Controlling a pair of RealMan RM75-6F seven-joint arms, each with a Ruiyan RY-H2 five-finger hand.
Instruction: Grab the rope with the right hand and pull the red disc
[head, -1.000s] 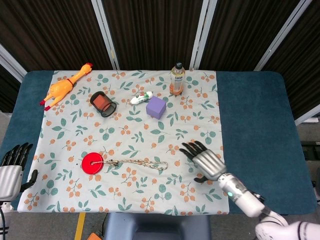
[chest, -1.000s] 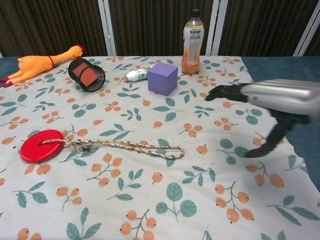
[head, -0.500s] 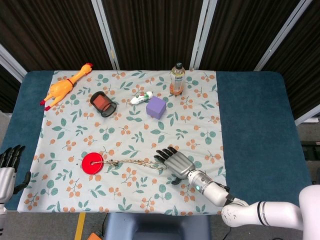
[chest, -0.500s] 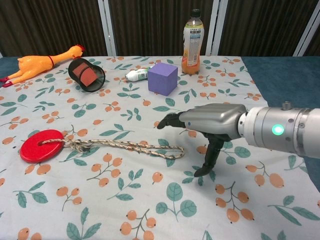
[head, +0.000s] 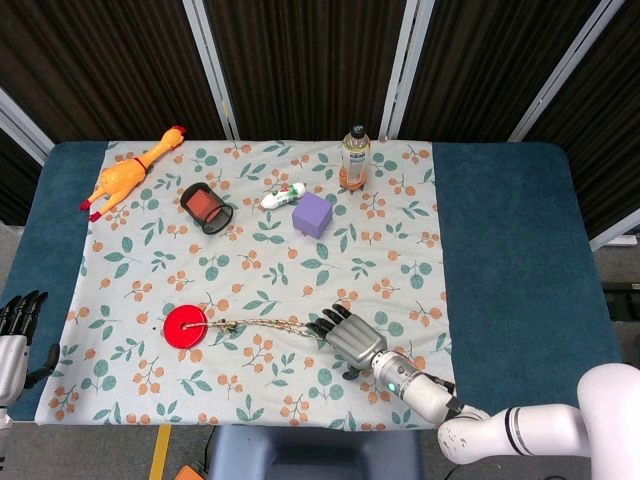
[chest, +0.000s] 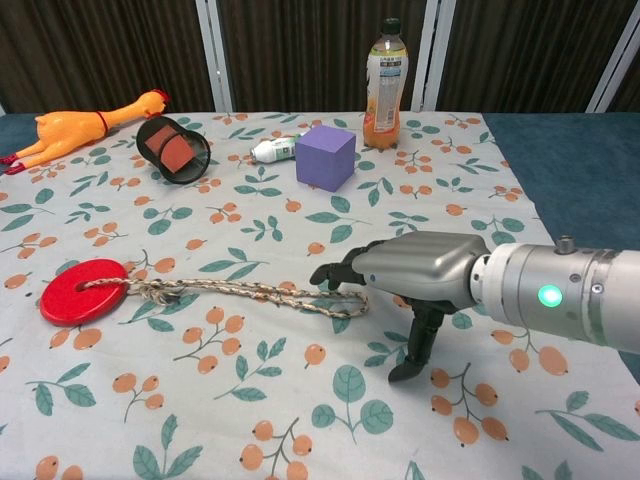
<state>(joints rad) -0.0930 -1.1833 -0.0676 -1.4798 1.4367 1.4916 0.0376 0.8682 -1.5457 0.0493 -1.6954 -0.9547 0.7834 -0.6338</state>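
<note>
The right hand (chest: 405, 275) is held low with fingers spread, nothing grasped yet, fingertips just over the rope's (chest: 240, 291) looped end. The red disc (chest: 83, 291) is found well off to its left, tied on. The left hand (head: 12, 335) is kept open too.

Both views are evenly and brightly lit from above, and only soft, short shadows are cast. A mild sheen is seen on the right hand (chest: 420, 270) at lower right of the chest view. Focus is held sharp throughout.
</note>
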